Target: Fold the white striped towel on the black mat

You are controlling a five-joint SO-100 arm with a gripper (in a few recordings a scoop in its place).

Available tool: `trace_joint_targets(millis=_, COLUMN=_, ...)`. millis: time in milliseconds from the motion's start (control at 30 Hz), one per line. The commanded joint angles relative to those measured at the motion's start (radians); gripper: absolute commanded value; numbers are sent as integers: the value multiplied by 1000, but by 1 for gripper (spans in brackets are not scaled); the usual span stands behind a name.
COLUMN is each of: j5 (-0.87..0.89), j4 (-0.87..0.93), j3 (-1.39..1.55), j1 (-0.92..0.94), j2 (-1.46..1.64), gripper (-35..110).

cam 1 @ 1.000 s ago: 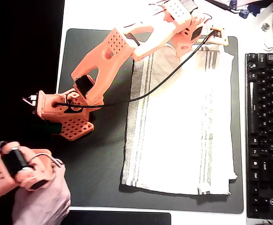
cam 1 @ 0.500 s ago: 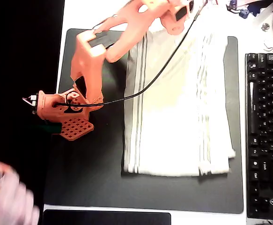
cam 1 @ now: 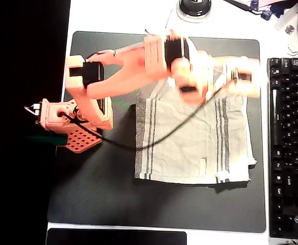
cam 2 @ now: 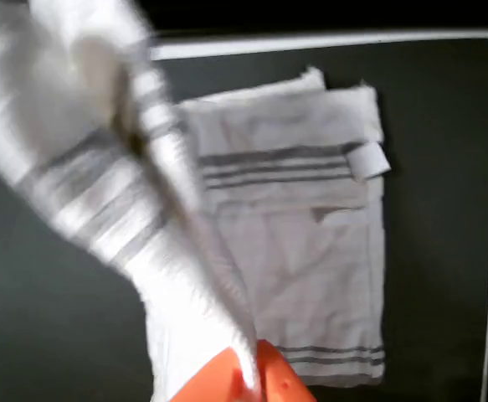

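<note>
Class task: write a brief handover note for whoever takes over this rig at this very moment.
Pincer: shut on the white striped towel, holding one edge raised above the part lying flat.
Towel: on the black mat, left of the keyboard; the lifted part is carried over the flat part.
Done: edge gripped, fold under way.
Left: lay the raised edge onto the flat part, release, check the edges line up. The overhead view is blurred around the pincer.
</note>
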Motion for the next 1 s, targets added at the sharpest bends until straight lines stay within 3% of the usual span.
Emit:
trace_joint_targets(millis=0, j5=-44, j4=-48, j3=78, j1=95, j2=69, gripper=0)
trace_joint_targets(millis=467, j5=-190, j4=-285, j3=391, j1=388, j2=11, gripper=1)
trace_joint_targets(millis=667, j5=-255, j4=-453, j3=518, j1=479, j2=20, gripper=17)
trace_joint_targets(millis=967, j5=-252, j4=-397, j3=555, j1=422, j2=201, gripper=20)
